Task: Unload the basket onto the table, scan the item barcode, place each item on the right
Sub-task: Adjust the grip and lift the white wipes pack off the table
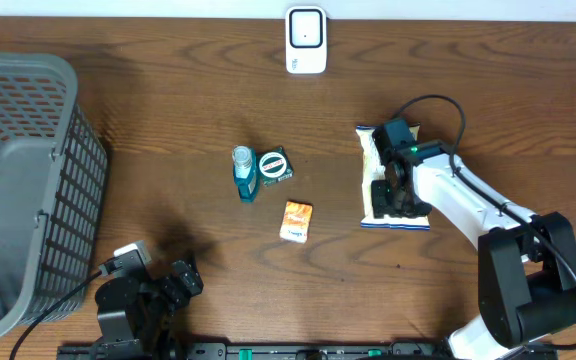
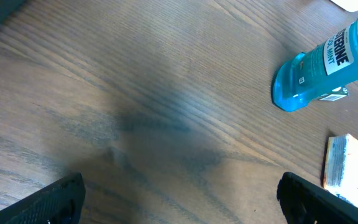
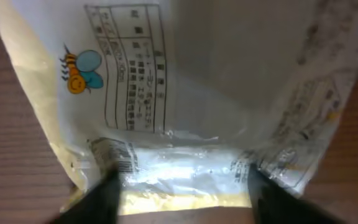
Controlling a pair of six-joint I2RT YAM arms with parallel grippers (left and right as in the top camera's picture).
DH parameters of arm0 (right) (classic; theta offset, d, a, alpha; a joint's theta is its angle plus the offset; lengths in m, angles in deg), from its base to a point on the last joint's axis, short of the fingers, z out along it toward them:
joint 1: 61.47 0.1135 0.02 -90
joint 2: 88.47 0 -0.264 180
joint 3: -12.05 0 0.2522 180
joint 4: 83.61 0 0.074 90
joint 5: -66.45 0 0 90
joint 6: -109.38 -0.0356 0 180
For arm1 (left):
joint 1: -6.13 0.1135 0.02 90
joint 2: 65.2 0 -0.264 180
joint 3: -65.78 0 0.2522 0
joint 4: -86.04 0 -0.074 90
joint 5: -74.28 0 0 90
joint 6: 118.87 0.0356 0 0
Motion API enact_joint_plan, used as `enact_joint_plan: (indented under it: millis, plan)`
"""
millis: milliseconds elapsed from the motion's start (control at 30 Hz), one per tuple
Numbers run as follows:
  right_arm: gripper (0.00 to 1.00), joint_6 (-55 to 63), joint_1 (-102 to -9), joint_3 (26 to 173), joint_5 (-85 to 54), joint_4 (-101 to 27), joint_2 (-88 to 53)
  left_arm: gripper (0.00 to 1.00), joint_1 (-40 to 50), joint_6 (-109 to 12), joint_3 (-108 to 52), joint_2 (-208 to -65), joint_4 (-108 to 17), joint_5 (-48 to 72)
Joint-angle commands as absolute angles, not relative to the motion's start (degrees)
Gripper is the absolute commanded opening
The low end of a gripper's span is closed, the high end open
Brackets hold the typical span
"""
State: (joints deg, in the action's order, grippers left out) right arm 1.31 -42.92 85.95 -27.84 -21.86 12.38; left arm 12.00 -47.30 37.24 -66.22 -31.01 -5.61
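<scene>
"What does the right arm look like from where you stand?"

"It has a long white shell on the forearm that runs into a chunky black joint at the base. A thin black cable arcs above it, and a small green light glows near the wrist."

"And its gripper?"

"The right gripper is black all over, and there's a boxy black block mounted behind it."

"The left arm?"

"That one is black throughout, squat and blocky. There's a pale grey plug on top, and a dark lead comes out of its side. Its fingers are matte black with softly rounded edges."
</scene>
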Motion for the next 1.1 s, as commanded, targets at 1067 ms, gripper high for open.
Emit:
enact_joint_plan:
  millis: [1067]
  plan:
    - [0.99,11.85,-57.46,96.42,-9.09,-25.33,17.56,0.98,11.78,-47.17,37.78,-66.17,-28.78,-6.14]
